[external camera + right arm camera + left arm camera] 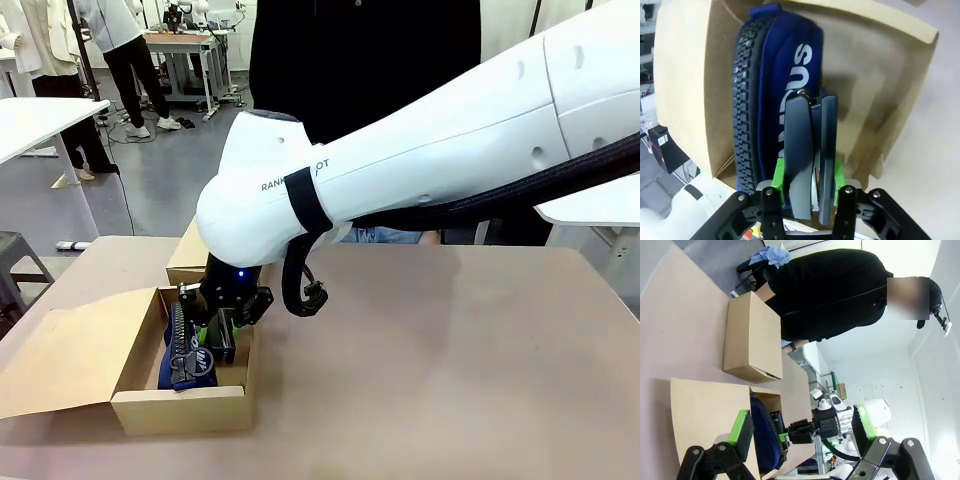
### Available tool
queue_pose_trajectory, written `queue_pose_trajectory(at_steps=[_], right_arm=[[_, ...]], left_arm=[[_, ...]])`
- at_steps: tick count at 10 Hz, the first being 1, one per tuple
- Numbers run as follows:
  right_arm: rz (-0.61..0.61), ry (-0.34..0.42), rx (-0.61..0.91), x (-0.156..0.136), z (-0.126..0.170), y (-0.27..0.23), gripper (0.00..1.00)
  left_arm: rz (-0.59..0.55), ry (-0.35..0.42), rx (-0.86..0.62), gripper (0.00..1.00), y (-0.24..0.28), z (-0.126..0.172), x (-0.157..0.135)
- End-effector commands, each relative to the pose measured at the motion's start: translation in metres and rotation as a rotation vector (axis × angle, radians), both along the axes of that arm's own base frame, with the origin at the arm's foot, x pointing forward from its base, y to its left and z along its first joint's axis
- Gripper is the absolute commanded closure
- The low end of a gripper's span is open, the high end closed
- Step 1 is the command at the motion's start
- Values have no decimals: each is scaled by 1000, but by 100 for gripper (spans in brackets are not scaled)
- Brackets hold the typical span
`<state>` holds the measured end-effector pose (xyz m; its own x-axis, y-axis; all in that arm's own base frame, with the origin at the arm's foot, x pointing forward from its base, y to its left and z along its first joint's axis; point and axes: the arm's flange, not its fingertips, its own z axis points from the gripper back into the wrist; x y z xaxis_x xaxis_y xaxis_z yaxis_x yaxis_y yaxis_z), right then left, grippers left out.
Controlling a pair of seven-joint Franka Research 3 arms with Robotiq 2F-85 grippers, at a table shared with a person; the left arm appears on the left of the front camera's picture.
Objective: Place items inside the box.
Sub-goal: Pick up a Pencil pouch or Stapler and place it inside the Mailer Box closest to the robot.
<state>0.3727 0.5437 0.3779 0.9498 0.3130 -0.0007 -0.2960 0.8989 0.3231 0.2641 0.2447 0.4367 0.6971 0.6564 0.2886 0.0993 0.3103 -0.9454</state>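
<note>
An open cardboard box (180,410) stands at the table's left. Inside it lies a navy zip pouch (175,368) with white lettering and a black zipper. My right gripper (222,335) reaches down into the box, shut on a black stapler (220,342). In the right wrist view the stapler (812,150) stands upright between the green pads of that gripper (810,172), just above the pouch (785,75) and beside the box wall (875,90). My left gripper (802,432) hangs open and empty, looking at the box flap (705,415) and the pouch (765,435) from the side.
A closed cardboard box (190,255) sits right behind the open one, also seen in the left wrist view (752,335). The open box's flap (70,350) spreads out to the left. A person in black (360,50) stands at the far side. The table's right half is bare.
</note>
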Motion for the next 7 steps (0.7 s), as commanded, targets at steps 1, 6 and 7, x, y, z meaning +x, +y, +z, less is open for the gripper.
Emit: queue_pose_trajectory(at_steps=[1, 6, 7], right_arm=[[-74, -20, -7, -1, 7, 2, 58], [-77, -65, 21, -4, 10, -6, 0], [-97, -96, 47, -5, 15, -12, 0]], left_arm=[[5, -34, -6, 0, -1, 1, 0], [5, -34, -6, 0, -1, 1, 0], [5, -34, -6, 0, -1, 1, 0]])
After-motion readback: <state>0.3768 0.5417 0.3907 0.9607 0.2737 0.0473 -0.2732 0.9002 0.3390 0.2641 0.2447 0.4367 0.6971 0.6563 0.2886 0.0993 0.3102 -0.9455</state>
